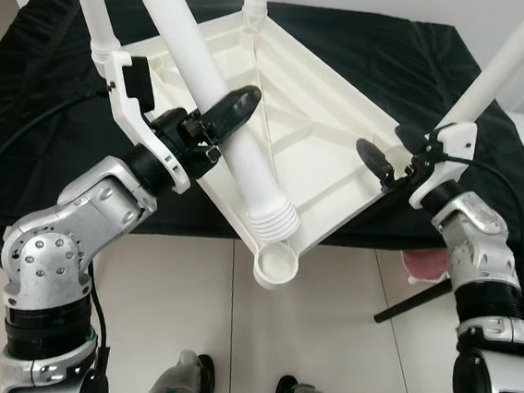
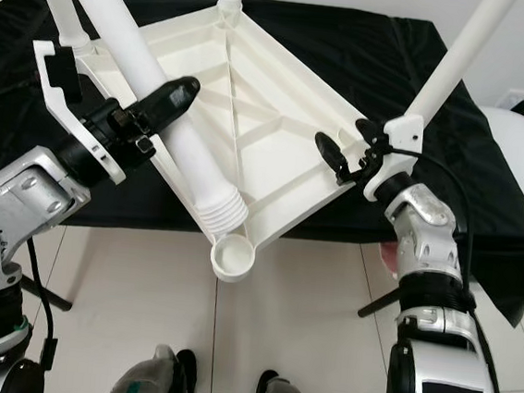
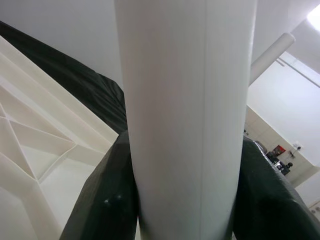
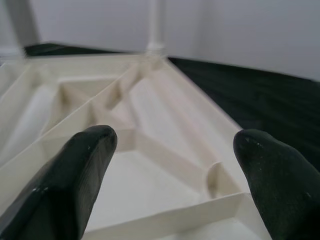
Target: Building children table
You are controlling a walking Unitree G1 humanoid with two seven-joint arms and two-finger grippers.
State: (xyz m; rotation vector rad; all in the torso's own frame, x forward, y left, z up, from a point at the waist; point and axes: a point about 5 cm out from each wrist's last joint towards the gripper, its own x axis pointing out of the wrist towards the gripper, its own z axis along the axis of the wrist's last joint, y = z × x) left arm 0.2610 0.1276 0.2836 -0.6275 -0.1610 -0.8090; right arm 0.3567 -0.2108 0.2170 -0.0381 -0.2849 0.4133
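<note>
The leg (image 1: 246, 167) is gripped by the left hand (image 1: 216, 118) — its threaded end tilted just above the corner socket (image 1: 276, 263); the right hand (image 1: 388, 162) hovers spread.

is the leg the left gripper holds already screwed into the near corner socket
No, the leg's ribbed end lies beside the empty corner socket, while the left gripper is shut around it.

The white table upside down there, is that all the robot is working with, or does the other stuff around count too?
Part of the job:
- upturned tabletop
- loose leg, clamped in the left gripper
- empty corner socket
- right gripper, open at the tabletop's edge

Just lying about:
- black cloth
- pink item on the floor
</note>
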